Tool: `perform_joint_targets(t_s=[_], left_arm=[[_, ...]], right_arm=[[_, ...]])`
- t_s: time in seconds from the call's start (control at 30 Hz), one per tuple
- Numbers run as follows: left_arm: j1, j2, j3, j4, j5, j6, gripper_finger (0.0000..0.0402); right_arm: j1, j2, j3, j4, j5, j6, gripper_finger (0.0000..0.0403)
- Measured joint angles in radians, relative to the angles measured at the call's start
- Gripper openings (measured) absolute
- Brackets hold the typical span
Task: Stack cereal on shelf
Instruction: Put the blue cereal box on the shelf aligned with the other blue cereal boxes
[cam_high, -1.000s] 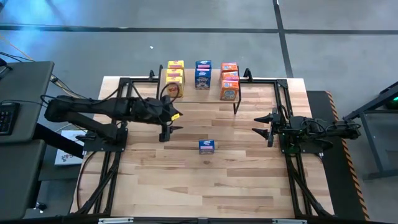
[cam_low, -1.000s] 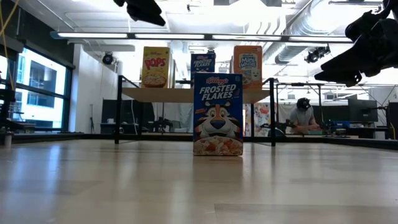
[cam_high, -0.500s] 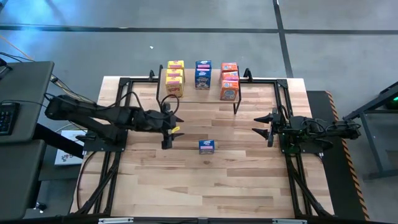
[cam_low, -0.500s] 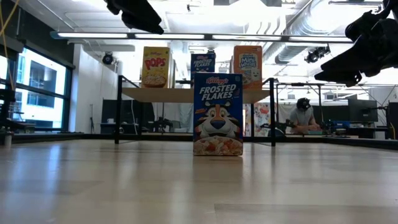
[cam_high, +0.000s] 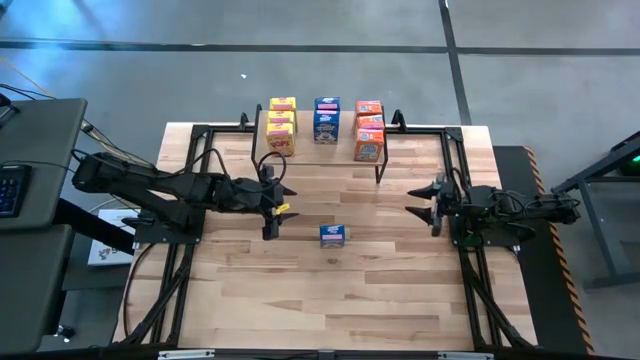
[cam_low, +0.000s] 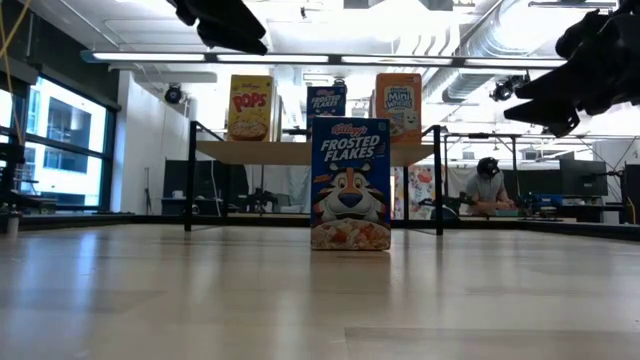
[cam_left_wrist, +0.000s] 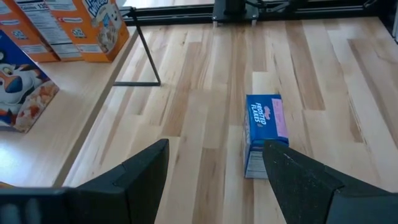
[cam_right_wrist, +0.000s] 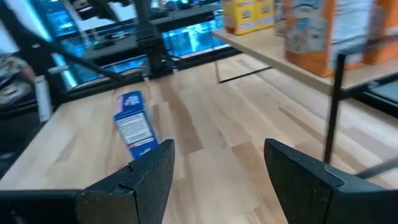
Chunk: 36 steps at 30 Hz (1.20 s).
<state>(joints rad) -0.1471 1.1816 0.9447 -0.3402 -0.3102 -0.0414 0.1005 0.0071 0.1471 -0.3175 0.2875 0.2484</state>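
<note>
Left end effector (cam_high: 272, 209) has swung tableward, open, beside the lone blue cereal box (cam_high: 333, 235).

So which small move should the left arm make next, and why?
Probably bring the left pincer, which is open and empty, toward the blue box standing alone on the table; the shelf shows only two blue boxes.

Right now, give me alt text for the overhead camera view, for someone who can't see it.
One blue cereal box stands alone mid-table, between two open, empty robot claws: the left claw close by it, the right claw farther off. At the table's far edge, the shelf holds eight boxes in three rows: three yellow, two blue, three orange.
</note>
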Motion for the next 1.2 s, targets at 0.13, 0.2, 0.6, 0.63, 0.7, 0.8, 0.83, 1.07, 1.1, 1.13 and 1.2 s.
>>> perform_joint_targets(t_s=[0.13,0.2,0.6,0.63,0.7,0.8,0.83,1.07,1.1,1.13,1.2], left_arm=[[0.0,0.0,0.0,0.0,-0.001,0.0,0.025],[0.0,0.0,0.0,0.0,-0.001,-0.005,0.025],[0.0,0.0,0.0,0.002,-0.015,-0.045,0.025],[0.0,0.0,0.0,0.002,-0.017,-0.045,0.025],[0.001,0.0,0.0,0.002,-0.018,-0.045,0.025],[0.001,0.0,0.0,0.002,-0.018,-0.045,0.025],[0.001,0.0,0.0,0.002,-0.018,-0.045,0.025],[0.001,0.0,0.0,0.011,-0.02,-0.045,0.025],[0.001,0.0,0.0,0.011,-0.02,-0.045,0.025],[0.001,0.0,0.0,0.011,-0.02,-0.045,0.025],[0.001,-0.002,0.002,0.009,-0.019,-0.044,0.025]], right_arm=[[0.0,0.0,0.0,0.022,-0.097,-0.067,0.0241],[0.0,0.0,0.0,0.043,-0.134,-0.073,0.0241],[0.0,0.0,0.0,0.068,-0.156,-0.063,0.0241],[0.0,0.0,0.0,0.068,-0.149,-0.066,0.0243],[0.0,0.0,0.0,0.068,-0.128,-0.072,0.0251],[0.0,0.0,0.0,0.07,-0.163,-0.091,0.0268],[0.0,0.0,0.0,0.076,-0.182,-0.088,0.0272],[0.0,0.0,0.0,0.12,-0.239,0.045,0.028],[0.0,0.0,0.0,0.12,-0.242,0.068,0.028],[0.0,0.0,0.0,0.12,-0.244,0.098,0.028],[0.0,0.0,0.0,0.122,-0.239,0.163,0.028]])
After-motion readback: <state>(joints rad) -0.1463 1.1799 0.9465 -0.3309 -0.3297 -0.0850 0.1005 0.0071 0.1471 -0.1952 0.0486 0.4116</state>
